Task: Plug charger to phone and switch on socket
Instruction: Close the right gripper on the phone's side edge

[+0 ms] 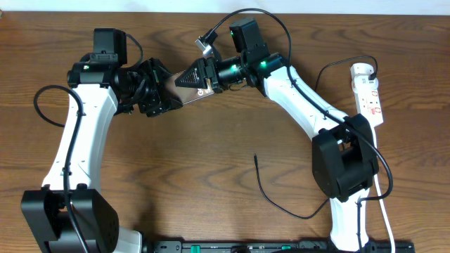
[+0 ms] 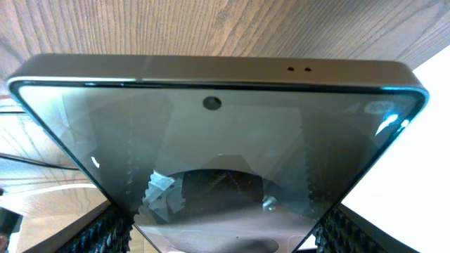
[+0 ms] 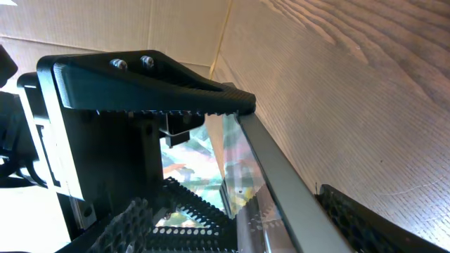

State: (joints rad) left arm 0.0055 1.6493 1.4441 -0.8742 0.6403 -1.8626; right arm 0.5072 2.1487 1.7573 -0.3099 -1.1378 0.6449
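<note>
Our left arm (image 1: pixel 76 137) and right arm (image 1: pixel 299 102) have white links, black joints (image 1: pixel 344 165) and thin black cables (image 1: pixel 41 105) looping alongside. Our right gripper (image 3: pixel 285 149) has black ridged fingers (image 3: pixel 176 88) and two silver screws (image 3: pixel 130 63).

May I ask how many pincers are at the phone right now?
2. The left pincer grips the phone at one end. The right pincer straddles the other end, grip unclear.

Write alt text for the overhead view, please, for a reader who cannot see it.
The left gripper and right gripper meet above a wooden table, both on a bronze phone raised between them. A thin black charger cable lies loose mid-table, unplugged from the phone, and a white power strip sits at far right.
</note>
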